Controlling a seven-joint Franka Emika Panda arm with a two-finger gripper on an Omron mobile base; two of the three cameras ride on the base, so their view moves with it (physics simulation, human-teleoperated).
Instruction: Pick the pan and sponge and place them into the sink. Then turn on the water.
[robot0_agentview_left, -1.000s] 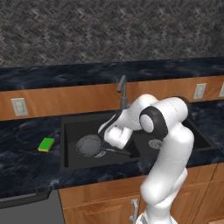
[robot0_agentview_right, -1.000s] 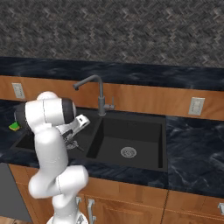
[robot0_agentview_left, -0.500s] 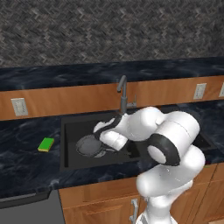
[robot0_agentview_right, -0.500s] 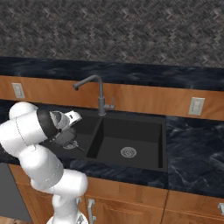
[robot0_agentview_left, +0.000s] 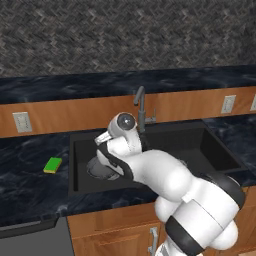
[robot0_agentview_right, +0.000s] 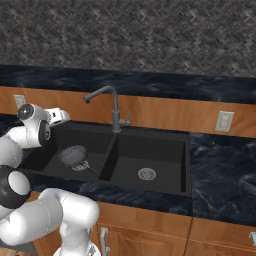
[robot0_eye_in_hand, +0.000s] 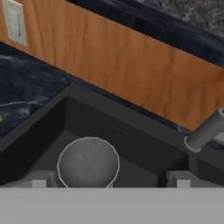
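Sponge (robot0_agentview_left: 52, 164): small bright green block with a yellow edge, flat on the dark marbled counter (robot0_agentview_left: 30, 170) left of the sink, well apart from the arm; same spot as a second ago
Sink (robot0_agentview_left: 210, 150): matte black rectangular double basin with a central divider; a round silver drain (robot0_agentview_right: 146, 174) in the right basin
Pan (robot0_agentview_right: 74, 155): round, shallow, dark grey with a speckled floor and a thin straight dark handle, lying flat in the left basin, as before
Gripper (robot0_eye_in_hand: 107, 178): two squared grey finger tips set wide apart above the pan, nothing between them, touching nothing
Arm: glossy white with dark joints; over the last second it has swung left and stretched low across the left basin, the hand now nearer the sponge side
Faucet (robot0_agentview_right: 114, 107): slim grey gooseneck with a side lever, behind the divider
Backsplash (robot0_agentview_left: 65, 115): smooth orange-brown wood band under rough grey stone
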